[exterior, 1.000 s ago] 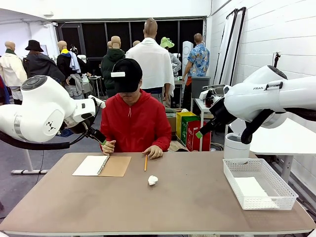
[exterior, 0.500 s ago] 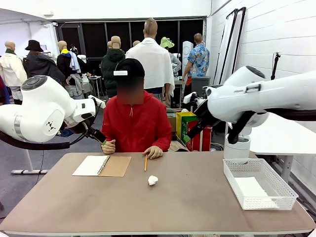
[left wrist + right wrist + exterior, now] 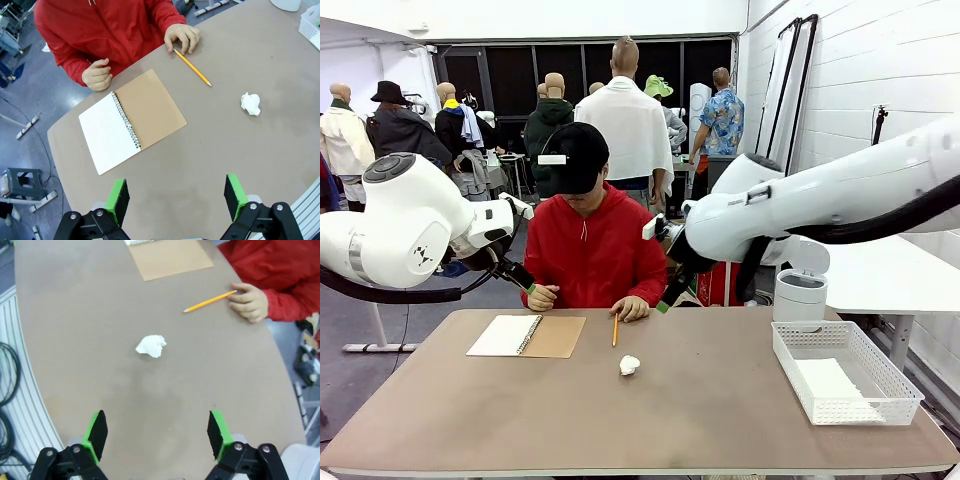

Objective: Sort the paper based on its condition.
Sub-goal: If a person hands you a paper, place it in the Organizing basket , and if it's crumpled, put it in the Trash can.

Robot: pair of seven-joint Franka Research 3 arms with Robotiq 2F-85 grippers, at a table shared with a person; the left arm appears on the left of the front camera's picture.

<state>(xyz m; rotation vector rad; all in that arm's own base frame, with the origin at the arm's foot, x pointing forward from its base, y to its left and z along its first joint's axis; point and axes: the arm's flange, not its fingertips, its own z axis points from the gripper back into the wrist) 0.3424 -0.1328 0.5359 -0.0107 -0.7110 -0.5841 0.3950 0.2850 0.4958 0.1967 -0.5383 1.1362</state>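
Note:
A crumpled ball of white paper [image 3: 630,365] lies mid-table, in front of the pencil. A flat white sheet [image 3: 828,380] rests inside the white mesh basket [image 3: 790,362] at the right. My right gripper [image 3: 670,296] hangs above the table's far middle, beyond and right of the ball. In the right wrist view the gripper [image 3: 156,434] is open and empty, and the ball [image 3: 151,346] lies ahead of it. My left gripper [image 3: 520,277] hovers high over the far left. From the left wrist it [image 3: 176,196] looks open and empty, with the ball [image 3: 251,103] far to one side.
An open spiral notebook [image 3: 525,335] with a brown cover lies at the far left, a yellow pencil [image 3: 615,330] beside it. The person's hands [image 3: 634,308] rest at the far edge. A white lidded bin [image 3: 802,295] stands behind the basket.
My right arm has swung from the right, above the basket side, leftward to the middle of the table. The left arm, paper ball and notebook have stayed put.

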